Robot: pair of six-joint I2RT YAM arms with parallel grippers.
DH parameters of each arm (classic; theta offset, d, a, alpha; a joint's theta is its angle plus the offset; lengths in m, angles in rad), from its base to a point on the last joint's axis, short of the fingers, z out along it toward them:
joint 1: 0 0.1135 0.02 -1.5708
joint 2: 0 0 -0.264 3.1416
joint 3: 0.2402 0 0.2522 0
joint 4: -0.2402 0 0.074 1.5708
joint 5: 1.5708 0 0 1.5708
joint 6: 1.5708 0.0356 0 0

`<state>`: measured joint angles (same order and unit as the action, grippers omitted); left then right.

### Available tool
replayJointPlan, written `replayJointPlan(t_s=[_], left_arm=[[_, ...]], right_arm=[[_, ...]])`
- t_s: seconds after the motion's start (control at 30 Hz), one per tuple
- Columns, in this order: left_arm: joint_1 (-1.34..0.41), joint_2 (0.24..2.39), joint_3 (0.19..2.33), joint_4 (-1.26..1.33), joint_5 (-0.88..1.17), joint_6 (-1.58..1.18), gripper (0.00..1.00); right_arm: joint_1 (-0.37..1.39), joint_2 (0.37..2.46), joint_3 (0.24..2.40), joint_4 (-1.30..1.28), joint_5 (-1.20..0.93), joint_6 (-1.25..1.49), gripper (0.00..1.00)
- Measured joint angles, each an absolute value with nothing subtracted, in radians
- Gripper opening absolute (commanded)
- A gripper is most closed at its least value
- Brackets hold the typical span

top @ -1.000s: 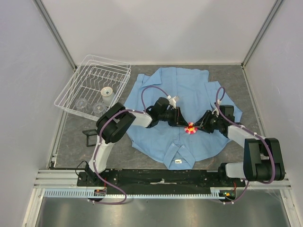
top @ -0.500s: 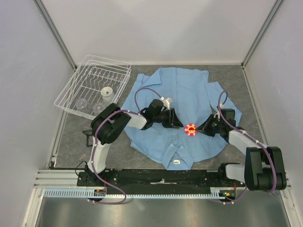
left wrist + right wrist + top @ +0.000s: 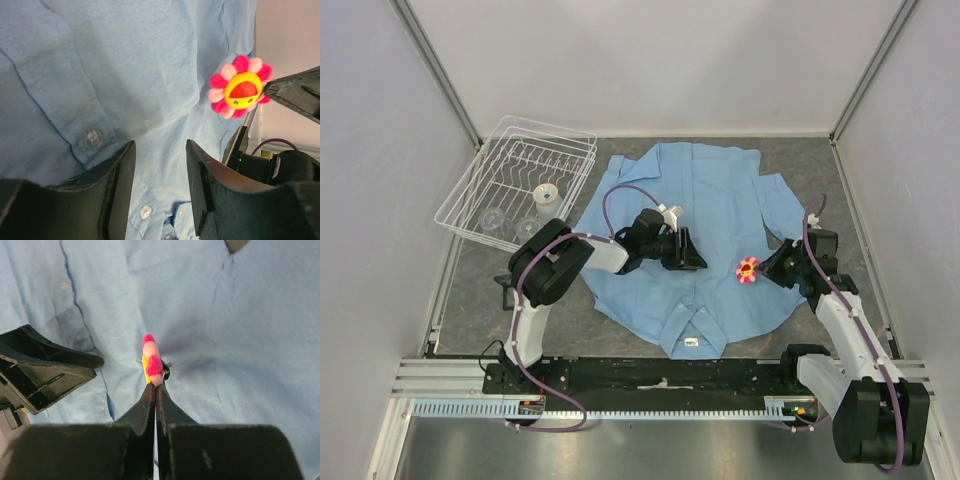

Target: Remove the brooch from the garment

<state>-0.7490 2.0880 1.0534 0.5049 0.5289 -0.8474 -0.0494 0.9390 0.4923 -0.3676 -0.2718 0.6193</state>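
One white label (image 3: pixel 695 342) on the shirt (image 3: pixel 720 200) — lettering unreadable

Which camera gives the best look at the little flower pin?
The left wrist view: the brooch faces the lens, petals and yellow centre clear. The right wrist view shows it edge-on in the right gripper; the top view shows a small dot.
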Motion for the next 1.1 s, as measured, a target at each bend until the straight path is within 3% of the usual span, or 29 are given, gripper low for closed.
replayJointPlan(t_s=[0.17,0.3,0.63,0.8,0.97,1.1], left_arm=[[-0.745,1.996,1.043,0.398,0.532,-0.847,0.61],[-0.741,1.798,1.020,0.273,0.531,-0.856,0.62],[-0.723,1.394,0.735,0.184,0.505,-1.150,0.68],[-0.693,1.159,0.526,0.087,0.410,-1.411,0.66],[-0.682,1.003,0.500,-0.044,0.341,-1.612,0.64],[-0.677,0.982,0.501,-0.152,0.336,-1.719,0.50]], right_arm=[[-0.036,0.902,0.570,-0.405,-0.260,0.542,0.00],[0.025,0.883,0.625,-0.406,-0.228,0.500,0.00],[0.524,0.982,0.722,-0.363,0.029,0.439,0.00],[0.808,1.064,0.732,-0.314,0.202,0.379,0.00],[1.014,1.105,0.732,-0.256,0.303,0.336,0.00],[1.116,1.111,0.732,-0.195,0.355,0.303,0.00]])
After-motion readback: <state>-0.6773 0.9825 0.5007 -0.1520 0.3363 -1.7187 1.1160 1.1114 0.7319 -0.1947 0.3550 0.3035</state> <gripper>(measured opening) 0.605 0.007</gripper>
